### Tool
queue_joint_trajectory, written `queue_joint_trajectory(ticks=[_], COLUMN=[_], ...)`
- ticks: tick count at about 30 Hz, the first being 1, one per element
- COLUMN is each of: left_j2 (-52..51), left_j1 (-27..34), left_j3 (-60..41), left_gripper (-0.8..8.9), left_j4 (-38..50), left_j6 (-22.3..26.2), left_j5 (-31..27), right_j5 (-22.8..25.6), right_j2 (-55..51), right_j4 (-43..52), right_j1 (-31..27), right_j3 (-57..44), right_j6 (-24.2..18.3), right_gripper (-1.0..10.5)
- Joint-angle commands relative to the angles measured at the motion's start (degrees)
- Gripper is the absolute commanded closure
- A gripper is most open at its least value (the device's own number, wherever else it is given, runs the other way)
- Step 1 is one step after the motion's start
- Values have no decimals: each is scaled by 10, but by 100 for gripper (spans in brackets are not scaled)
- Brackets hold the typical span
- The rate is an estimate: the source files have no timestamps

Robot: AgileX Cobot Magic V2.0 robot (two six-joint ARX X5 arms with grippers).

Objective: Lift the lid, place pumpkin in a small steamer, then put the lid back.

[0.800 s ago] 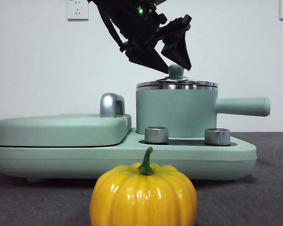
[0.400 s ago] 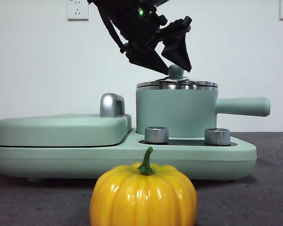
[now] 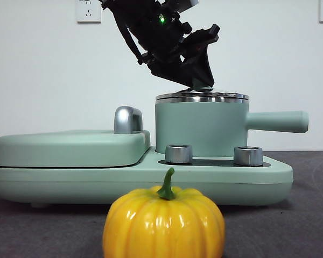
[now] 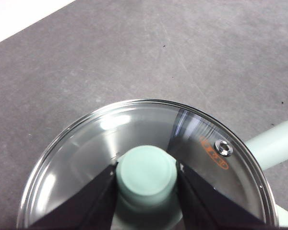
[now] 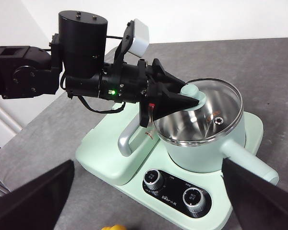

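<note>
The glass lid (image 3: 202, 97) with its steel rim sits on the small steamer (image 3: 199, 129), a mint-green pot with a long side handle (image 3: 277, 121). My left gripper (image 3: 201, 81) comes down from the upper left and is shut on the lid's mint-green knob. In the left wrist view the two jaws press both sides of the knob (image 4: 146, 172) above the glass (image 4: 86, 158). The pumpkin (image 3: 163, 223) stands on the table in front of the appliance, upright, stem up. My right gripper (image 5: 148, 163) is open, empty, high above the near side.
The pot stands on a mint-green base with two chrome dials (image 3: 178, 153) (image 3: 248, 156). A flat griddle cover (image 3: 70, 148) with a chrome handle (image 3: 127, 119) lies left of the pot. The left arm (image 5: 81, 72) reaches over it. Dark grey table all around.
My left gripper has come down over the knob and its jaws have shut on it; the knob is now hidden in the front view. The lid, pot and pumpkin have not moved.
</note>
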Motion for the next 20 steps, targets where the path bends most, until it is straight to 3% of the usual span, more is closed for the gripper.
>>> queue_joint_trajectory(ticks=[1,5,20], left_j2=[11,11,-27], left_j1=[-5,-5,-5], left_j3=[15,15,37], left_gripper=[653,726,725], left_j4=[7,8,-4], left_j6=[6,5,-2], left_j5=[0,0,0], right_j5=[0,-1,0], right_j2=[3,3,3], right_j4=[2,2,-11], right_j1=[2,2,2], right_j3=[9,9,9], right_j6=[6,6,6], right_gripper=[458,458,458])
